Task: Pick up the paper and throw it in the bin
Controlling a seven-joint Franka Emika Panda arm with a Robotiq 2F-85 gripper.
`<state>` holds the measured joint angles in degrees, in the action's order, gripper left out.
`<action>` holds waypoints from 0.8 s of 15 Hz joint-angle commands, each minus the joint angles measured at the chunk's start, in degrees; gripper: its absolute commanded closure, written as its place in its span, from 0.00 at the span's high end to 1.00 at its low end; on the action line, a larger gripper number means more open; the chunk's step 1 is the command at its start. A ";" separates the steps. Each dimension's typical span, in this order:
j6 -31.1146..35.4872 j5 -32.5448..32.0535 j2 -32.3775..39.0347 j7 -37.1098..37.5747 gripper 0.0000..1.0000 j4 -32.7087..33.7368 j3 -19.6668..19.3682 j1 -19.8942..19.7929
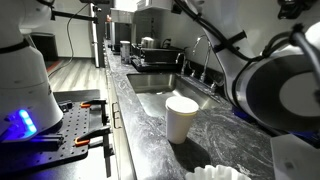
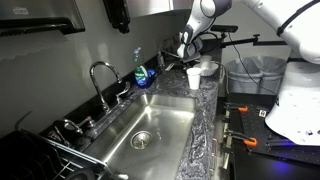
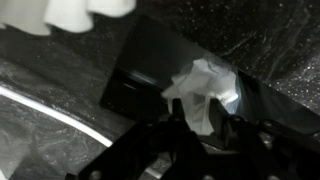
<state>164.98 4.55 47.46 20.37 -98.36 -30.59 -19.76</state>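
Wrist view: paper between tool's opening fingers; white cup beside sink.

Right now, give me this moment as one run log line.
phase: release | hand: opening around paper, down at counter level | cup: upright near sink | bin: paper not in yet

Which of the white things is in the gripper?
The crumpled paper, between the gripper's opening fingers in the wrist view; the cup and the pleated piece sit on the counter.
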 commanded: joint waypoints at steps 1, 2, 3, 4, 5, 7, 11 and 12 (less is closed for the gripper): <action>-3.47 1.42 1.55 2.69 0.65 3.52 -0.58 -0.11; -3.79 1.59 1.58 3.13 0.71 3.90 -0.60 -0.25; -3.96 1.67 1.09 3.55 0.80 3.70 -0.81 -0.12; -3.97 1.74 0.54 3.98 0.86 3.38 -1.05 0.14; -3.90 1.53 -0.25 3.87 0.95 2.97 -1.42 0.31; -4.10 1.12 -1.42 3.44 1.00 2.30 -2.04 0.93; -4.45 0.50 -5.00 1.11 1.00 0.20 -0.93 1.71; -4.19 0.15 -6.00 0.12 1.00 -0.41 -0.28 1.96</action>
<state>162.67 5.59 46.29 22.71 -95.51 -32.03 -19.11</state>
